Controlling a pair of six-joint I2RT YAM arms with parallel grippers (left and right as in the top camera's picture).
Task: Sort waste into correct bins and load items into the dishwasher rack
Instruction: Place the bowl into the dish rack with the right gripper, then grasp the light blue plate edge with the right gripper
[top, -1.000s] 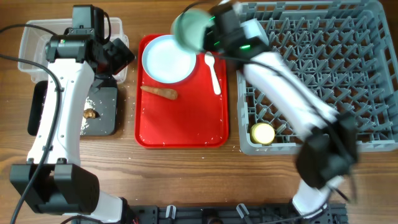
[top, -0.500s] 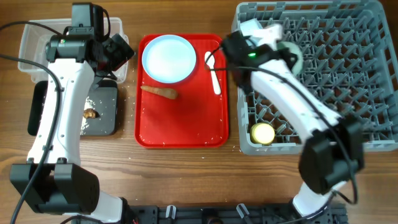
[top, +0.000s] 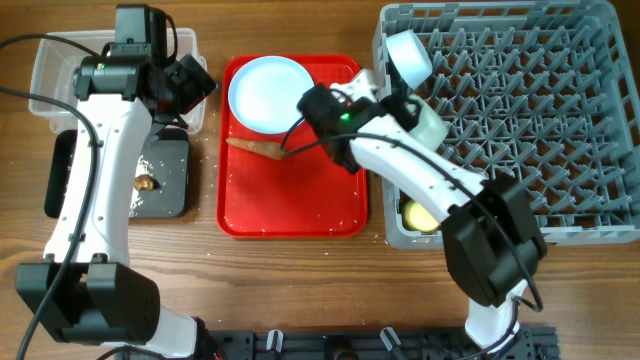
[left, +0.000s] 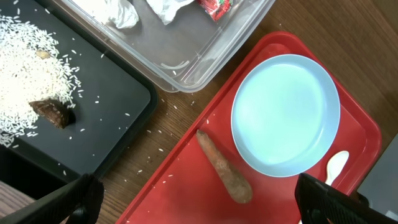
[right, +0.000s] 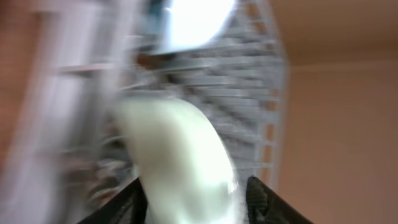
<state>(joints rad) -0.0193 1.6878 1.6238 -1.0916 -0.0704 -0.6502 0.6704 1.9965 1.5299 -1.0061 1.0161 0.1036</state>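
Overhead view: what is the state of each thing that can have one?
left gripper, open, empty
right gripper, half open, blurred, cannot tell if holding anything
plate, empty, on red tray
white bowl, tilted in rack
mint bowl, in rack
yellow cup, in rack
clear bin, holds wrappers
black bin, holds rice, brown lump

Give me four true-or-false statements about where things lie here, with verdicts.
1. Rice grains and the brown lump lie in the black bin. True.
2. The carrot piece lies on the blue plate. False: it lies beside the plate, on the red tray.
3. The wrapper scraps are in the black bin. False: they are in the clear bin.
4. The blue plate sits on the red tray. True.
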